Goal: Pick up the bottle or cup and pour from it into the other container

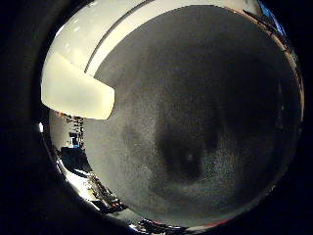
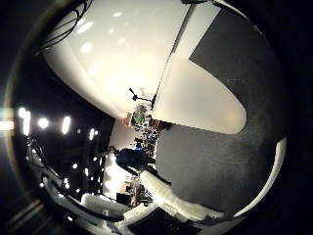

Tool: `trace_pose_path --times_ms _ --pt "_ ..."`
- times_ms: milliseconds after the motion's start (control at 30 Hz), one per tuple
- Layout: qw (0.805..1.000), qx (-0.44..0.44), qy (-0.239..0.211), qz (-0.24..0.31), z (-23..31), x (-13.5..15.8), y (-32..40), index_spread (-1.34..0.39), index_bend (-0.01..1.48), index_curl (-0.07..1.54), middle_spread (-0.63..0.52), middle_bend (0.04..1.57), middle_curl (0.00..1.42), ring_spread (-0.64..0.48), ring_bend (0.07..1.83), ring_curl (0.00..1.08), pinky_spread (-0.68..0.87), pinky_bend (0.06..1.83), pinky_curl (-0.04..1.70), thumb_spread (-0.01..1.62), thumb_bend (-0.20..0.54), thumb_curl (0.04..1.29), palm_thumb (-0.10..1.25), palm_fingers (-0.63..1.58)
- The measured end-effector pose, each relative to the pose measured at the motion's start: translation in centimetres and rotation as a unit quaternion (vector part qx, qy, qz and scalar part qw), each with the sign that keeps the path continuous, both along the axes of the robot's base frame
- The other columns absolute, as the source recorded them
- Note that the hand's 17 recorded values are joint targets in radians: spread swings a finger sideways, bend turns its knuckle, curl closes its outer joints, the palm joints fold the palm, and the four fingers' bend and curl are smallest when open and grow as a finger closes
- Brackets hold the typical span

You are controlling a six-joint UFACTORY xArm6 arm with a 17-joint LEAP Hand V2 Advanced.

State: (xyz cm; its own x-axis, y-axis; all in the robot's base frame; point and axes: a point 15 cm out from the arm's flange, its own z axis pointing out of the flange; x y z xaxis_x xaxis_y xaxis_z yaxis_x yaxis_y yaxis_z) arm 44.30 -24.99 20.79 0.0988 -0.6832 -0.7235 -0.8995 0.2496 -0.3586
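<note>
No bottle, cup or other container shows in either palm view. My right hand [image 2: 200,100] hovers over a dark grey speckled surface [image 1: 205,88] that fills most of the little finger side view. One white finger [image 1: 76,90] reaches in at the side, straight, with nothing against it. Another white finger [image 2: 178,200] shows in the thumb side view, also touching nothing. A dark shadow [image 1: 181,154] lies on the grey surface under the palm. The hand holds nothing.
The grey surface ends at a straight edge against a white band [image 1: 105,41]. A white sloping wall or ceiling [image 2: 122,54] rises beyond it. A dim room with lamps [image 2: 44,122] and cluttered equipment [image 2: 139,117] lies further off.
</note>
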Motion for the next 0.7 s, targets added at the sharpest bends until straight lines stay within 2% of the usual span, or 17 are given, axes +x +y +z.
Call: trace_pose_path --times_ms 700 --pt "0.999 0.034 0.003 0.031 -1.6 2.7 4.5 -0.2 0.15 0.24 0.11 0.2 0.33 0.14 0.35 0.27 0.36 0.47 0.32 0.87 -0.033 0.3 0.41 0.02"
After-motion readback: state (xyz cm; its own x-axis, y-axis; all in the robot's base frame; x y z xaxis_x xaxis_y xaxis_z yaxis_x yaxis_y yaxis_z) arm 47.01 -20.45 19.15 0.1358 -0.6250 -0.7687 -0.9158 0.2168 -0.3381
